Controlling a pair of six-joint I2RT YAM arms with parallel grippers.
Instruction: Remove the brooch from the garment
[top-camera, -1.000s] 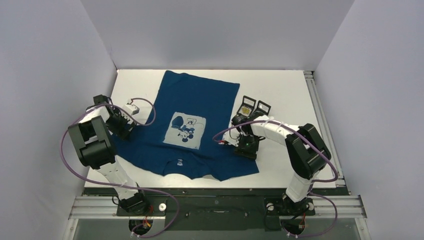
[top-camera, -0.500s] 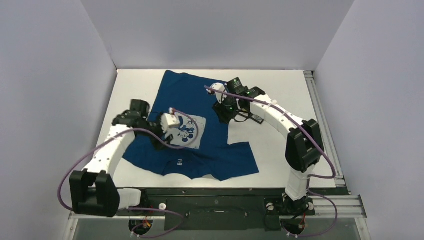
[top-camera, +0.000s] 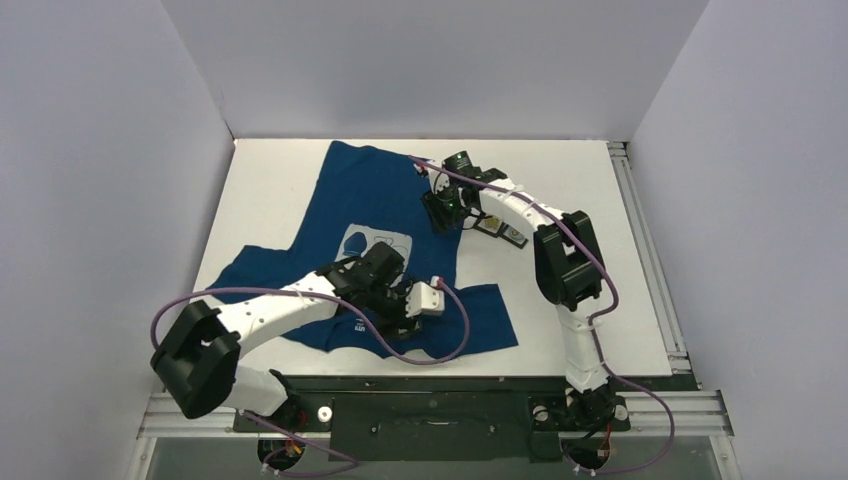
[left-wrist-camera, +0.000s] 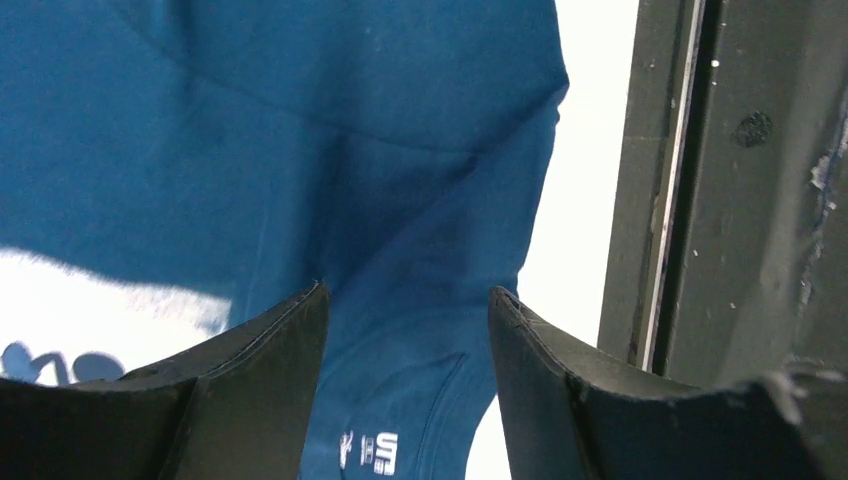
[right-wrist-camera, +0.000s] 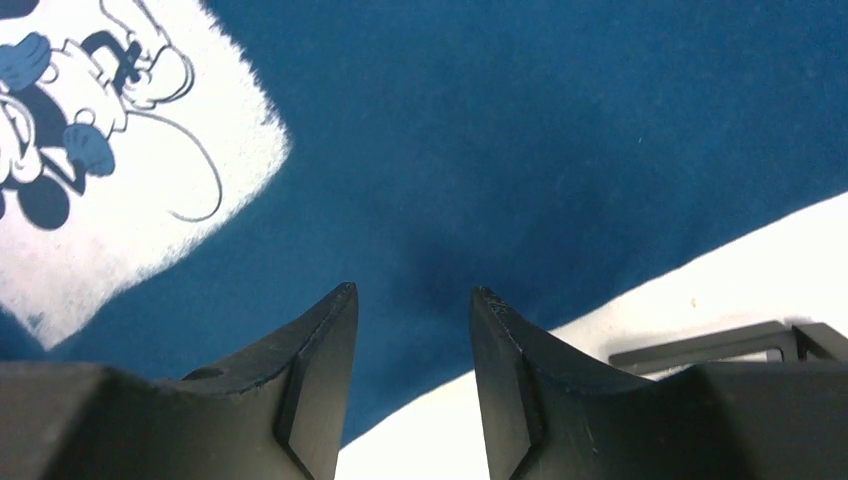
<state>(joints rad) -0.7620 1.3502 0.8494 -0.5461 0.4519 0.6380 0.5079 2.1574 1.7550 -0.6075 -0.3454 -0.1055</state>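
Observation:
The garment (top-camera: 360, 190), a dark blue T-shirt with a pale mouse print (top-camera: 352, 240), lies on the white table with its collar towards me. I cannot pick out a brooch in any view. My left gripper (top-camera: 392, 312) is open and empty, low over the collar. In the left wrist view (left-wrist-camera: 405, 300) blue cloth (left-wrist-camera: 300, 120) and the white collar label (left-wrist-camera: 365, 452) show between the fingers. My right gripper (top-camera: 440, 215) is open and empty over the shirt's right edge. In the right wrist view (right-wrist-camera: 412, 292) it stands over blue cloth (right-wrist-camera: 550, 120), to the right of the print (right-wrist-camera: 90, 150).
A small black open case (top-camera: 503, 230) lies on the table just right of the right gripper, and its edge shows in the right wrist view (right-wrist-camera: 720, 345). The black front rail (left-wrist-camera: 720, 200) runs close in front of the collar. Grey walls stand on three sides.
My left arm has swung from the print across to the collar at the near edge. My right gripper has shifted slightly along the shirt's right edge. The shirt's left side has come further into view.

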